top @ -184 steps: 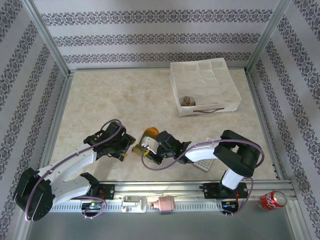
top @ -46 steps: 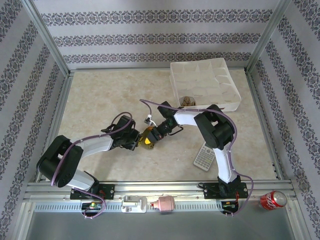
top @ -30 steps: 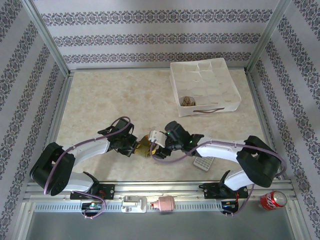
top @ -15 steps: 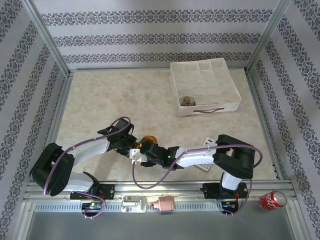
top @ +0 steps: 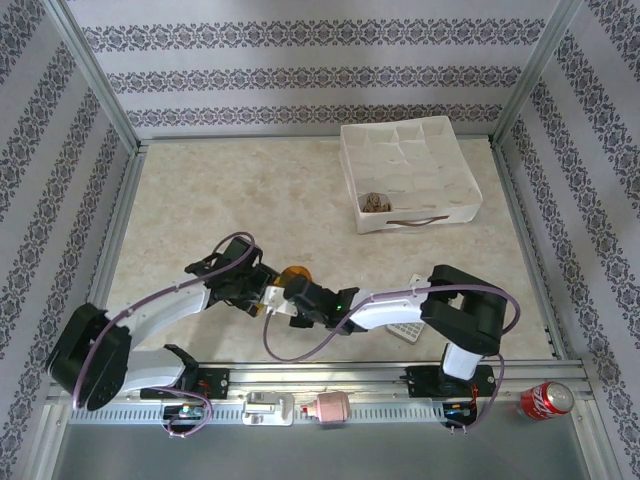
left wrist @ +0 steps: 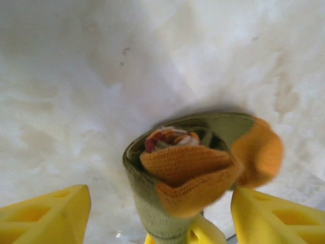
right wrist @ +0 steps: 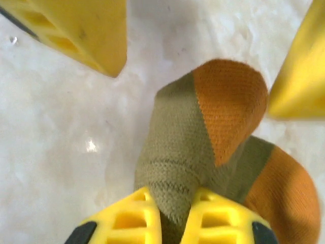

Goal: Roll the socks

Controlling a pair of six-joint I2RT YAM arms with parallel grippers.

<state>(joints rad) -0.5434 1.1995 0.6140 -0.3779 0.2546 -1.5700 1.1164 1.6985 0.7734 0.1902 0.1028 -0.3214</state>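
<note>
At 5 o'clock, beyond the bench's near edge, a red can (top: pixel 545 400) lies on its side; its white lettering is too small to read. At 6 o'clock on the bench (top: pixel 250 200), the olive sock (left wrist: pixel 177 168) sits rolled into a bundle, with orange patches showing. The right gripper (right wrist: pixel 172 216) is clenched on the roll's olive fabric. The left gripper (left wrist: pixel 162 216) is released, its yellow fingers (left wrist: pixel 48 213) standing apart on either side of the roll. A grey keypad device (top: pixel 405 329) lies at 5 o'clock, partly under the right arm. Far off at 1 o'clock, a white divider box (top: pixel 450 212) holds the rolled argyle sock (top: pixel 376 202) in its near-left compartment.
</note>
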